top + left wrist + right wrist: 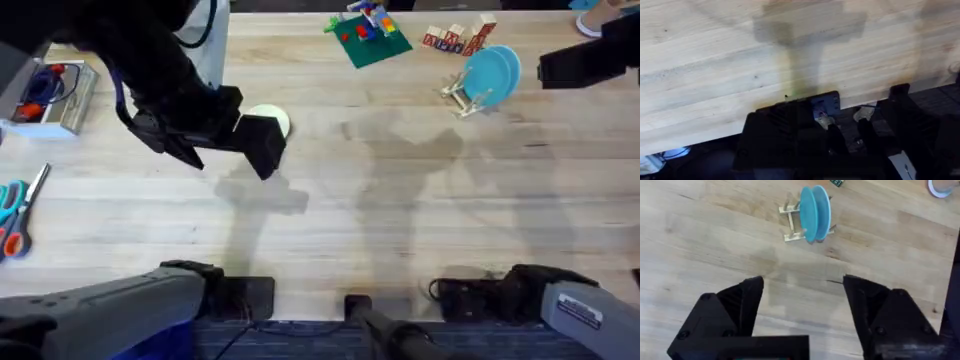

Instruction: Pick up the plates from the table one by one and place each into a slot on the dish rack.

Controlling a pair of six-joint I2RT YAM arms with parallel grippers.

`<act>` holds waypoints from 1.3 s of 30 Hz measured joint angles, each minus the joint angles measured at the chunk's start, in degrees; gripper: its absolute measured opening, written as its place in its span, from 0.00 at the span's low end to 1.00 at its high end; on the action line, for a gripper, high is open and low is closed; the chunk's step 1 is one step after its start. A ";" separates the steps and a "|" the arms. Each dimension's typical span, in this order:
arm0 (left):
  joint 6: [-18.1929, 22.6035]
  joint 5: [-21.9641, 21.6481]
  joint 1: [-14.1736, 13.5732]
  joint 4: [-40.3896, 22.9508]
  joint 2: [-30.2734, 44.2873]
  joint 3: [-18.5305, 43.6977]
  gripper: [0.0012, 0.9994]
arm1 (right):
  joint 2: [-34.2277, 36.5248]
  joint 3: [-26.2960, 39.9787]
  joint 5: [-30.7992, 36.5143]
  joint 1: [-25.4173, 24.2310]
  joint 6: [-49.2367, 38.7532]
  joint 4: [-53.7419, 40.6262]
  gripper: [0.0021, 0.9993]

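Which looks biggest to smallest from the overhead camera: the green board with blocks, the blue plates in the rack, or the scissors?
1. Green board with blocks.
2. Blue plates in the dish rack.
3. Scissors, though the picture's edge cuts them off, so that place is unsure.

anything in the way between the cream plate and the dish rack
Nothing visible blocks that path. The cream plate lies by the left claw, and bare table runs from there to the dish rack. The rack already holds blue plates, and the toy blocks sit beyond it, off the route.
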 joint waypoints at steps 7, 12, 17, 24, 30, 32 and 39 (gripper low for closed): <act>0.00 -1.29 0.00 3.26 0.00 0.00 0.99 | 0.00 0.00 -0.01 0.00 0.02 0.01 0.95; -1.79 -1.60 0.00 8.29 0.00 0.00 0.99 | 0.00 0.00 -0.02 0.00 0.80 0.01 0.95; -10.95 -1.60 0.00 14.95 0.00 0.00 0.99 | 0.00 0.00 -0.02 0.00 1.14 0.01 0.95; -13.65 -1.60 0.00 19.04 0.00 0.00 0.22 | 0.00 0.00 -0.02 0.00 1.29 0.01 0.96; -14.10 -1.11 0.00 18.03 0.00 0.00 0.04 | 0.00 0.00 0.00 0.00 1.29 -0.06 0.96; -14.25 -0.57 0.00 18.31 0.00 0.00 0.04 | 0.00 0.00 -0.02 0.00 1.29 -0.06 0.96; -11.06 4.60 1.45 22.15 0.00 0.00 0.04 | 0.00 0.00 -0.02 0.00 1.38 -0.08 0.98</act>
